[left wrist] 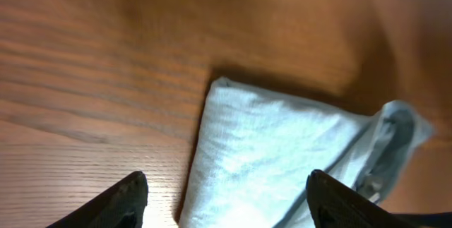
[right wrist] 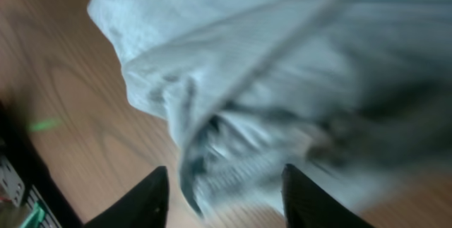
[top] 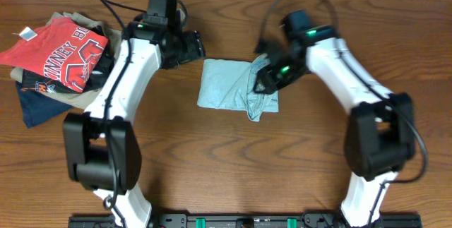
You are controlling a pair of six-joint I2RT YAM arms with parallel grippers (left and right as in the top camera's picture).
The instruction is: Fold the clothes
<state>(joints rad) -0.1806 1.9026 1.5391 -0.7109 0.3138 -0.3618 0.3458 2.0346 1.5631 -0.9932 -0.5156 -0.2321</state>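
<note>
The clothes [top: 226, 83], a pale blue-grey T-shirt, lie folded into a small rectangle at the table's middle, with a bunched, loose part [top: 261, 104] hanging off the near right corner. My left gripper [top: 194, 46] hovers just beyond the shirt's left edge. In the left wrist view it [left wrist: 226, 201] stands open, with the shirt's [left wrist: 282, 150] left edge below the gap. My right gripper [top: 263, 80] is over the shirt's right side. The blurred right wrist view shows it [right wrist: 224, 196] open, the rumpled fabric [right wrist: 254, 80] lying between its fingers without being pinched.
A heap of other garments sits at the far left: a red shirt with white lettering [top: 60, 51] on top, navy cloth [top: 39, 104] and khaki cloth [top: 67, 20] under it. A black rail [top: 240, 221] runs along the table's near edge.
</note>
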